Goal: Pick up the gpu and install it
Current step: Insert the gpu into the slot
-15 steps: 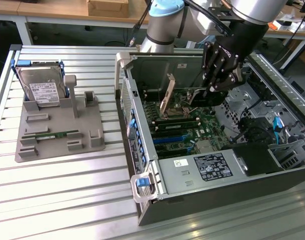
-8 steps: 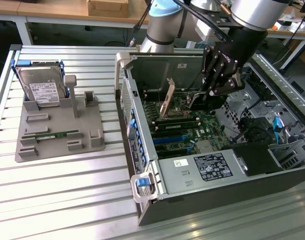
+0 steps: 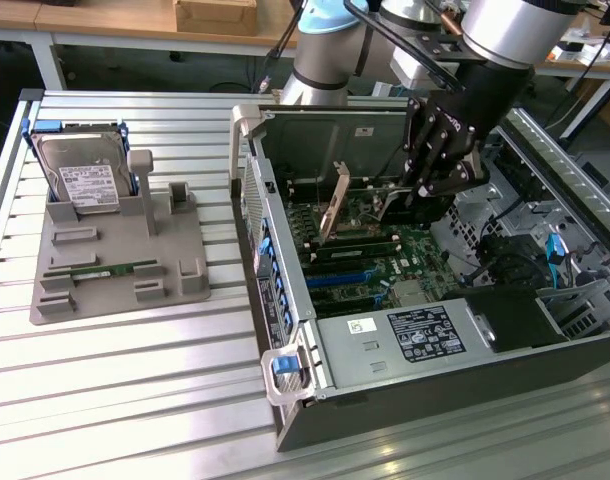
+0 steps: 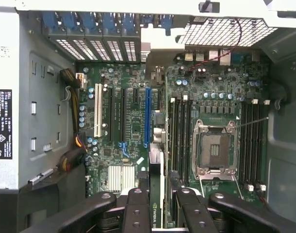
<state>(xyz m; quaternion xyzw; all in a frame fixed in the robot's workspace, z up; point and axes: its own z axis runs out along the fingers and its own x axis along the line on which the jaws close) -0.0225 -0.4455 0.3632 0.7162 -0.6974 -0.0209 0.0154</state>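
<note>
In the exterior view, the near corner of the open computer case point(image 3: 285, 400) carries a blue latch point(image 3: 282, 365), and a labelled power supply point(image 3: 405, 335) lies along the case's near side. At the exterior view's left, well apart from the case, a grey holder tray point(image 3: 105, 280) sits on the slatted metal table point(image 3: 135, 400); a silver hard drive point(image 3: 80, 180) with a white label stands tilted at the tray's far end, and a slim green memory stick point(image 3: 110, 270) lies in a slot nearer the front.

Inside the case, the green motherboard point(image 3: 385, 260) shows several long expansion slots. In the wrist view a blue slot point(image 4: 148, 116), a white slot point(image 4: 97, 110) and an empty processor socket point(image 4: 215, 154) can be told apart, with memory slots flanking the socket and cable bundles crowding the side by the white slot.

The gripper point(image 3: 425, 185) hangs over the motherboard, its black fingers point(image 4: 136, 208) clamped on the gpu point(image 3: 360, 205). The card runs edge-on between the fingers, its silver bracket point(image 3: 333, 200) slanting down toward the board. In the wrist view the card's thin edge stands just beside the blue slot; whether it touches a slot cannot be told.
</note>
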